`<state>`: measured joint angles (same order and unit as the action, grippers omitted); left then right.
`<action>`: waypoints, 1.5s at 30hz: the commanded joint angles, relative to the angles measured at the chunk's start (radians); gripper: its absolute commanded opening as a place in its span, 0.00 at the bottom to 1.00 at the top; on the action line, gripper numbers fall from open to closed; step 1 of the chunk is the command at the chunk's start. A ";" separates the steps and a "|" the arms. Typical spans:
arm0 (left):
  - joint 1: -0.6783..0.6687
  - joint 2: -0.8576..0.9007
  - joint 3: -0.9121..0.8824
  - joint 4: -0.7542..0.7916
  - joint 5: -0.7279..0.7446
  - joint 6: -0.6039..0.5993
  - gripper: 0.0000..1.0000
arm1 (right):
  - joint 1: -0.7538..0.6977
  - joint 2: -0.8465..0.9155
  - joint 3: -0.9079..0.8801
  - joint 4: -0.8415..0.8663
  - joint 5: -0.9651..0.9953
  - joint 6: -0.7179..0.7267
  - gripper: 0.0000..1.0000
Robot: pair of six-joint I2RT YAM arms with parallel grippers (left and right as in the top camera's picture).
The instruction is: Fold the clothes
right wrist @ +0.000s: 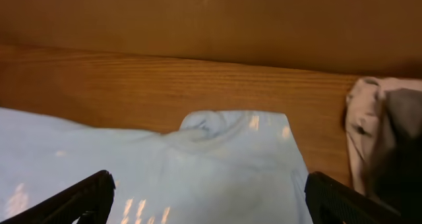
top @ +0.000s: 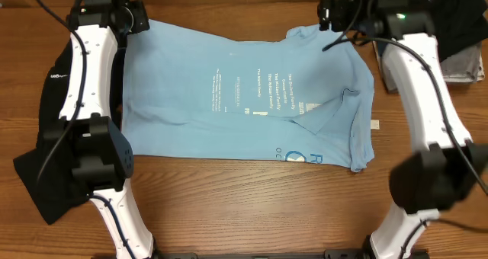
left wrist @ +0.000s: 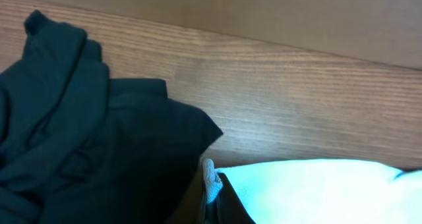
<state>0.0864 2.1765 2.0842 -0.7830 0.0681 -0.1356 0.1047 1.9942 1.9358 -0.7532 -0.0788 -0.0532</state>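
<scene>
So the light blue T-shirt (top: 244, 84) is spread flat mid-counter (top: 252, 206), print side up, with its right end folded over a bit. There's plenty of bare wood along the near edge. It's tighter at the ends: a dark garment (top: 46, 175) sits right against the shirt's left edge, and a pile of other clothes (top: 465, 30) is at the far right corner, just beside the sleeve. The left gripper (left wrist: 212, 184) is at the shirt's far left corner, and its jaws look pinched together on a pale bit of the fabric. The right gripper (right wrist: 208, 181) hangs over the far right corner, jaws spread wide, grasping nothing.
</scene>
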 commanded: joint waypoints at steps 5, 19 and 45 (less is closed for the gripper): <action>-0.040 -0.011 0.013 -0.041 0.011 -0.029 0.04 | -0.004 0.252 0.001 0.166 -0.008 0.029 0.97; -0.084 -0.002 0.011 -0.093 -0.002 -0.029 0.04 | -0.005 0.478 0.001 0.429 -0.008 0.109 0.87; -0.089 0.002 0.011 -0.105 -0.002 -0.025 0.04 | -0.015 0.361 0.005 -0.111 0.004 0.222 0.25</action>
<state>0.0059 2.1769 2.0838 -0.8822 0.0711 -0.1551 0.0925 2.4123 1.9503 -0.7738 -0.0601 0.1493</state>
